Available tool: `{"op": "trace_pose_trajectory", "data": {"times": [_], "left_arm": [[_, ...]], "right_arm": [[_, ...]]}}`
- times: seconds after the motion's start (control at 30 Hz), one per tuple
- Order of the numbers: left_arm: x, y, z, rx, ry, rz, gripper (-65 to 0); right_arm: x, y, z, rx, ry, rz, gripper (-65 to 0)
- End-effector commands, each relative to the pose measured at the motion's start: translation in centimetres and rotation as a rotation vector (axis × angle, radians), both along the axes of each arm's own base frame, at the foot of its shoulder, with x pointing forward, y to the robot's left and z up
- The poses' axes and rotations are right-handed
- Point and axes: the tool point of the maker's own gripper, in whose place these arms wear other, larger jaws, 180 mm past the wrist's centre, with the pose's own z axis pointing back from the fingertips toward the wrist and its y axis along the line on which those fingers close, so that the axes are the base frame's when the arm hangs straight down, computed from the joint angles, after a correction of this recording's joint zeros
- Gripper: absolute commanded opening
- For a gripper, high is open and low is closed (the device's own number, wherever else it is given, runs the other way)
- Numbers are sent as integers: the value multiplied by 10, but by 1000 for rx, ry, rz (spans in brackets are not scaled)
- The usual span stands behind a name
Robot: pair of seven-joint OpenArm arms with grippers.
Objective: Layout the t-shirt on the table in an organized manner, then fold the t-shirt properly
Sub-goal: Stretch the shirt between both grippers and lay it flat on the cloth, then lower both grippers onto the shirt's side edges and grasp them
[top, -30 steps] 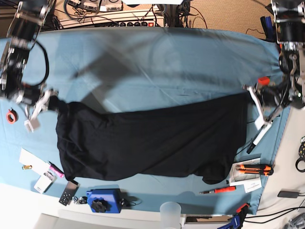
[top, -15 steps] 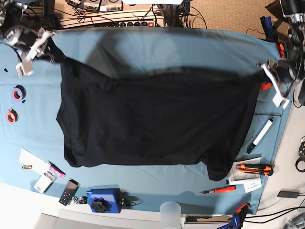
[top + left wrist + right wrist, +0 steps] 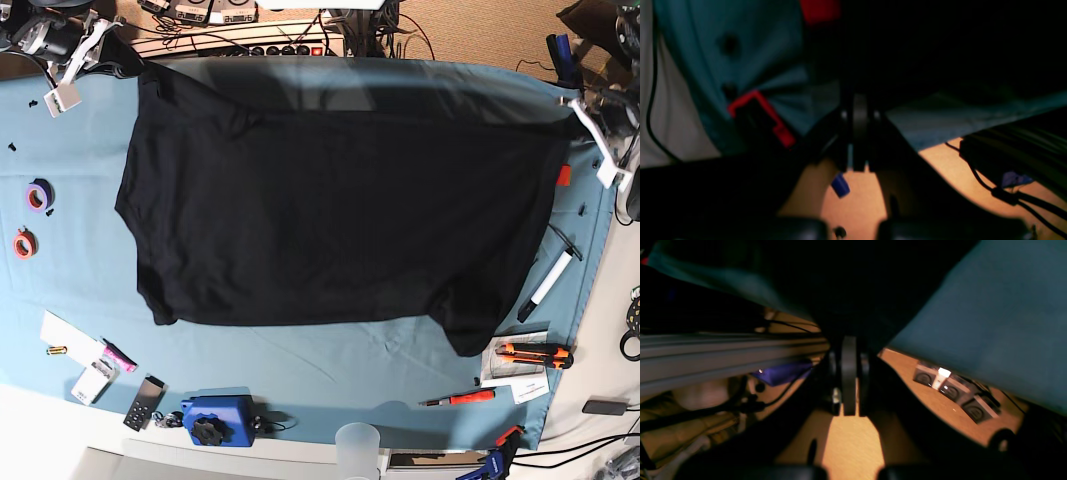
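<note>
T-shirt (image 3: 340,200) corners are pinched by both claws, each pressed together on black fabric. In the right wrist view, the right gripper (image 3: 848,340) is seen with its jaws shut on a dark fold of cloth, the table (image 3: 990,316) edge beside it and the floor below. In the left wrist view, the left gripper (image 3: 858,100) is likewise clamped on dark fabric at the table's edge. In the base view, the right gripper (image 3: 105,45) is placed at the far left corner of the table (image 3: 300,370), and the left gripper (image 3: 585,110) at the far right edge.

Compared with one second ago, both grippers have been carried from the middle of the table toward its far edge, and the garment has been drawn out with them: a bunched band across the near half has been stretched into a broad, nearly flat sheet covering most of the surface. The near hem is left lying close to its former line. No print is visible on the upper face.

The spreading step is judged nearly complete; release and smoothing are expected before folding is begun.
</note>
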Motion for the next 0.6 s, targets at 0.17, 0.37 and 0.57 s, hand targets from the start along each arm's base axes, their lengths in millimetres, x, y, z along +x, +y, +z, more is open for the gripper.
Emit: {"op": "trace_pose_trajectory", "data": {"times": [0.17,0.37,0.57], "left_arm": [[-9,-6,1,-19,2,-33,-650],[-12,-13,-1,-53,13,-33,-498],[-9,-15,8,-46,-1,-38,-353]], "right_arm": [[3,-1,6,-10,-19,11,-650],[3,-1,6,-11,-18,11,-646],[8,-6,12,-26,-28,36,-566]]}}
